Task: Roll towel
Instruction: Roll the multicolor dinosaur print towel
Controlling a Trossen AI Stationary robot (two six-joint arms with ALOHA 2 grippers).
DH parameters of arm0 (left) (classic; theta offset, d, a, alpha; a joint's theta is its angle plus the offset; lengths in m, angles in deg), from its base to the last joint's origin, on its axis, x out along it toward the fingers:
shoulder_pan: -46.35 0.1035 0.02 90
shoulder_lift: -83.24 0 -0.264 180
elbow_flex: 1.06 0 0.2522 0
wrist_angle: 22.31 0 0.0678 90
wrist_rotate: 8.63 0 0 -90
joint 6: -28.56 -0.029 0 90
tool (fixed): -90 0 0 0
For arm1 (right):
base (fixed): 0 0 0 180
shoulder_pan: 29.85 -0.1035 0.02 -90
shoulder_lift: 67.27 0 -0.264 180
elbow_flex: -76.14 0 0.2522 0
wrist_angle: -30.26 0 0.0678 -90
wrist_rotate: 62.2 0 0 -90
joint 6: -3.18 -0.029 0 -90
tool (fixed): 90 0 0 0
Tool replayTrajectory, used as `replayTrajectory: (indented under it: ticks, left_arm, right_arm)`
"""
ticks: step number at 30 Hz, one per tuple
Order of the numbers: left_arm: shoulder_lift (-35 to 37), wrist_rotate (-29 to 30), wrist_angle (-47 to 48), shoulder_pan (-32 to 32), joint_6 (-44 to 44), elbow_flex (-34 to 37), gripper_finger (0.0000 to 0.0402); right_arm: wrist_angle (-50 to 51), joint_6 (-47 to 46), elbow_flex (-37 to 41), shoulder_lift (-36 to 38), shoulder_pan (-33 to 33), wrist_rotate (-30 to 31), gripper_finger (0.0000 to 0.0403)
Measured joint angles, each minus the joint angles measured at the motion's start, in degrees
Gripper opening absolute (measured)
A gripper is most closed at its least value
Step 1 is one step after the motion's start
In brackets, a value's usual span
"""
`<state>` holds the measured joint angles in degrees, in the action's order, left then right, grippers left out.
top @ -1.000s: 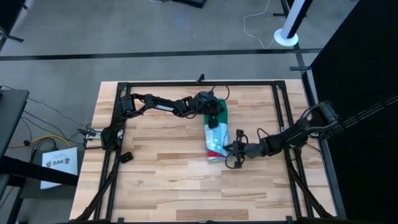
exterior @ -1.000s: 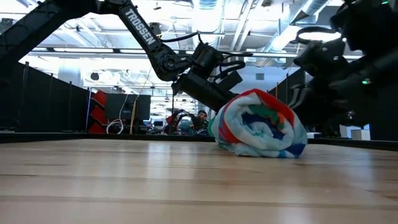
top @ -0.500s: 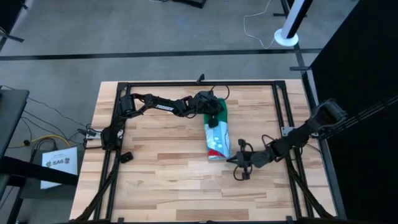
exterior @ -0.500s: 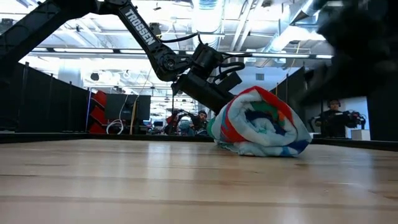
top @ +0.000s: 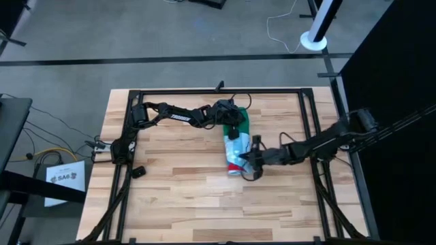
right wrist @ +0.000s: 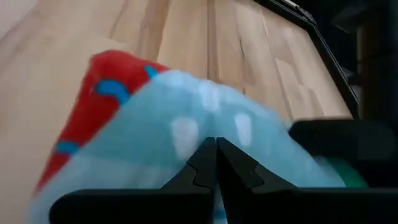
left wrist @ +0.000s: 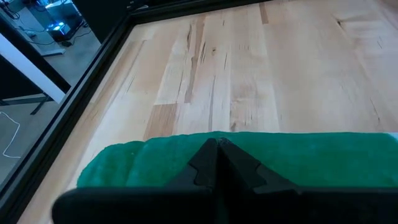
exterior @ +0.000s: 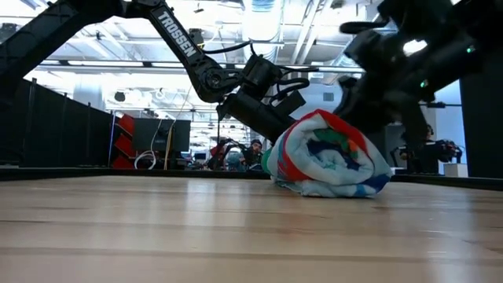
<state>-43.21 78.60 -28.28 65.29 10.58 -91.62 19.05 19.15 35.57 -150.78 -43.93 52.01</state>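
Towel (top: 238, 146): rolled, table centre. Left gripper (top: 234, 126) at its 12 o'clock end, right gripper (top: 251, 160) at 5 o'clock; both pressed together. Step: tidying; next, release.

Pale wooden table (top: 184, 197), black frame rail (top: 218, 90), white stand (top: 314, 41).

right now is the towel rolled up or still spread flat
Rolled up. The towel lies on the table as a compact bundle; the low view shows spiral layers at its end. Both grippers are at it.
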Motion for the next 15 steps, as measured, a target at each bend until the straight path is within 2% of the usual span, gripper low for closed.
replayTrajectory:
  ticks: [4, 8, 12, 15]
  left_arm:
    - [0.0, -0.4, 0.1, 0.0, -0.3, 0.0, 0.0000]
    - [0.0, -1.5, 0.5, -0.2, -0.5, 0.0, 0.0000]
    - [0.0, -1.8, 0.7, -0.4, -0.9, 0.0, 0.0000]
    - [0.0, -1.4, 0.7, -0.4, -0.9, 0.0, 0.0000]
  right_arm:
    - [-1.1, -0.3, -3.2, -7.5, -1.5, 0.0, 0.0000]
    - [1.1, -6.9, -3.9, -10.0, -5.4, -0.6, 0.0000]
    - [7.9, -13.5, -3.9, -6.9, -8.4, -1.2, 0.0000]
    - [13.3, -15.0, -3.6, -1.9, -10.2, -5.2, 0.0000]
